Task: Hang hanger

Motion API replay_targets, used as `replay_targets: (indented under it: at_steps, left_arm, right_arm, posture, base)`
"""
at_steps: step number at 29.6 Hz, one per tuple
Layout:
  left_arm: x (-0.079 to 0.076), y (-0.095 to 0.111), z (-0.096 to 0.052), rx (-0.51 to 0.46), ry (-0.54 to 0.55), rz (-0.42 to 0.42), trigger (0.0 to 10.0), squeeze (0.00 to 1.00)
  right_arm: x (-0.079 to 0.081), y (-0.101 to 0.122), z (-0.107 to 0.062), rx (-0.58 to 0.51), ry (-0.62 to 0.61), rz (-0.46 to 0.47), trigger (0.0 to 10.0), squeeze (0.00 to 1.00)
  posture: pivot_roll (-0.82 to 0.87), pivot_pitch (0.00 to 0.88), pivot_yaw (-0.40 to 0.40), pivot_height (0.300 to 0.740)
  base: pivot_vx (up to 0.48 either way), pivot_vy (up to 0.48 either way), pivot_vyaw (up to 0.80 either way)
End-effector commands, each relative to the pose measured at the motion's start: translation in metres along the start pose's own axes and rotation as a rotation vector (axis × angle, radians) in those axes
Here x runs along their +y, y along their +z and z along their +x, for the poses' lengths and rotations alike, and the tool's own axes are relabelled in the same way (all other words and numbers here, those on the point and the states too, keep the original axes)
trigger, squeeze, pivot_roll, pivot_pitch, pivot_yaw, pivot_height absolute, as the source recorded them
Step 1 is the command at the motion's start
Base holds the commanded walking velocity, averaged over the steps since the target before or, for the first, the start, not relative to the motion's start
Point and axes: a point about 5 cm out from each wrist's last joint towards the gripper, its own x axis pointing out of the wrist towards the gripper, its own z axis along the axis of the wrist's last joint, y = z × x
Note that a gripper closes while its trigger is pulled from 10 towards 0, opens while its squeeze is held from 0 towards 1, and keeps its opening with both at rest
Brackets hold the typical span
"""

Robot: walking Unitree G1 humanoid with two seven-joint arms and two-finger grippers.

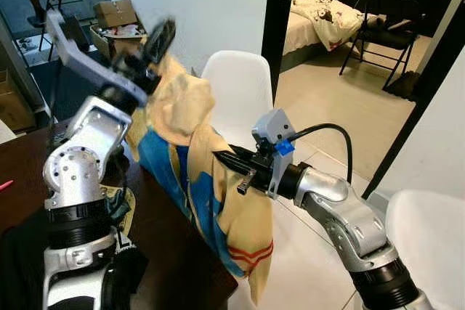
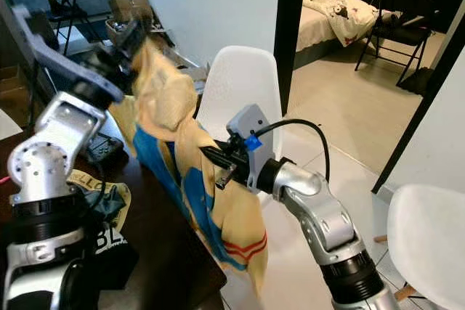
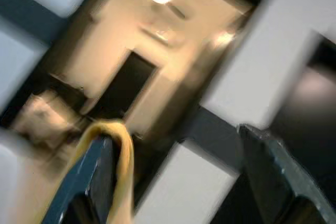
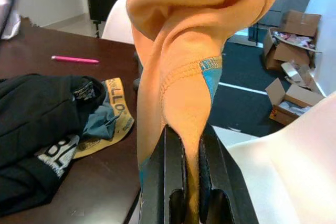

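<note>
Nearest the head camera, at about seven o'clock in the left eye view, stands the silver left arm, its forearm raised toward eleven o'clock where the left gripper [image 1: 156,41] is blurred at the top of the pale yellow and blue garment with red stripes near its hem [image 1: 211,194]. From the left wrist view one black finger [image 3: 97,174] has a loop of yellow cloth draped over it while the other finger stands well apart, so the jaws look wide and the cloth seems hooked rather than pinched; no hanger can be made out in any frame. Below the arm, the dark brown wooden table [image 1: 167,266] carries a heap of black and yellow-trimmed clothing [image 4: 58,129] and a pink pen [image 4: 74,59]. Toward three o'clock, the right gripper [image 1: 232,163] reaches in level and is closed narrowly on a fold of the garment, which the right wrist view shows squeezed between its fingers. Behind the cloth sits a white moulded plastic chair [image 1: 240,88]. In my judgement the step in hand is spreading the garment between both arms; the next move calls for finding a hanger or rail and keeping both holds steady. Only the wrist views reveal how each gripper meets the cloth; the head views give the overall drape.
</note>
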Motion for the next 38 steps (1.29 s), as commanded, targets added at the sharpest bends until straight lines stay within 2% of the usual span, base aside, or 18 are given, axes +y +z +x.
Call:
replay_targets:
  at_steps: [1, 2, 3, 4, 5, 8, 9, 11, 13, 16, 22, 27, 31, 38]
  left_arm:
    - [-0.007, 0.001, 0.001, 0.001, -0.05, -0.015, 10.0, 0.0]
    - [-0.005, -0.001, -0.002, 0.015, -0.038, -0.004, 10.0, 0.0]
    - [-0.005, -0.001, -0.002, 0.015, -0.038, -0.004, 10.0, 0.0]
    - [-0.001, -0.002, -0.006, 0.018, -0.004, -0.003, 10.0, 0.0]
    - [-0.001, -0.002, -0.006, 0.018, -0.004, -0.003, 10.0, 0.0]
    - [0.009, -0.007, -0.017, 0.006, 0.083, -0.001, 10.0, 0.0]
    - [0.009, -0.007, -0.017, 0.006, 0.083, -0.001, 10.0, 0.0]
    - [0.014, -0.016, -0.027, 0.0, 0.136, -0.02, 10.0, 0.0]
    - [0.016, -0.023, -0.032, 0.005, 0.162, -0.041, 10.0, 0.0]
    - [0.013, -0.04, -0.04, 0.043, 0.173, -0.09, 10.0, 0.0]
    - [0.009, -0.052, -0.045, 0.066, 0.168, -0.121, 10.0, 0.0]
    - [0.008, -0.067, -0.052, 0.123, 0.163, -0.093, 10.0, 0.0]
    - [0.012, -0.082, -0.061, 0.181, 0.18, -0.026, 10.0, 0.0]
    - [0.017, -0.093, -0.071, 0.189, 0.227, -0.041, 10.0, 0.0]
  right_arm:
    - [-0.004, 0.009, 0.0, -0.046, -0.027, -0.023, 0.0, 0.0]
    - [-0.012, 0.011, 0.0, -0.062, -0.085, -0.021, 0.0, 0.0]
    - [-0.012, 0.011, 0.0, -0.062, -0.085, -0.021, 0.0, 0.0]
    - [-0.021, 0.014, 0.0, -0.081, -0.15, -0.022, 0.0, 0.0]
    - [-0.021, 0.014, 0.0, -0.081, -0.15, -0.022, 0.0, 0.0]
    - [-0.041, 0.022, -0.002, -0.133, -0.303, -0.018, 0.0, 0.0]
    - [-0.041, 0.022, -0.002, -0.133, -0.303, -0.018, 0.0, 0.0]
    - [-0.05, 0.025, -0.004, -0.149, -0.363, -0.01, 0.0, 0.0]
    - [-0.05, 0.025, -0.003, -0.146, -0.361, -0.007, 0.0, 0.0]
    - [-0.042, 0.023, 0.003, -0.135, -0.308, -0.008, 0.0, 0.0]
    - [-0.044, 0.024, 0.005, -0.144, -0.325, -0.011, 0.0, 0.0]
    - [-0.045, 0.032, 0.008, -0.188, -0.322, 0.0, 0.0, 0.0]
    - [-0.038, 0.043, 0.01, -0.251, -0.267, 0.026, 0.0, 0.0]
    - [-0.037, 0.049, 0.009, -0.274, -0.248, 0.023, 0.0, 0.0]
  posture:
    - [0.07, 0.0, 0.032, 0.74]
    - [0.08, 0.0, 0.032, 0.74]
    - [0.08, 0.0, 0.032, 0.74]
    - [0.08, 0.0, 0.032, 0.74]
    - [0.08, 0.0, 0.032, 0.74]
    - [0.08, 0.0, 0.026, 0.74]
    - [0.08, 0.0, 0.026, 0.74]
    - [0.09, 0.0, 0.02, 0.74]
    - [0.09, 0.0, 0.02, 0.74]
    - [0.09, 0.0, 0.017, 0.74]
    - [0.09, 0.0, 0.015, 0.74]
    - [0.09, 0.0, 0.015, 0.74]
    - [0.09, 0.0, 0.013, 0.74]
    - [0.08, 0.0, 0.013, 0.74]
  base:
    - [0.0, 0.0, 0.0]
    - [0.0, 0.0, 0.0]
    - [0.0, 0.0, 0.0]
    - [0.0, 0.0, 0.0]
    - [0.0, 0.0, 0.0]
    - [0.0, 0.0, 0.0]
    - [0.0, 0.0, 0.0]
    - [0.0, 0.0, 0.0]
    - [0.0, 0.0, 0.0]
    - [0.0, 0.0, 0.0]
    - [0.0, 0.0, 0.0]
    - [0.0, 0.0, 0.0]
    - [0.0, 0.0, 0.0]
    - [0.0, 0.0, 0.0]
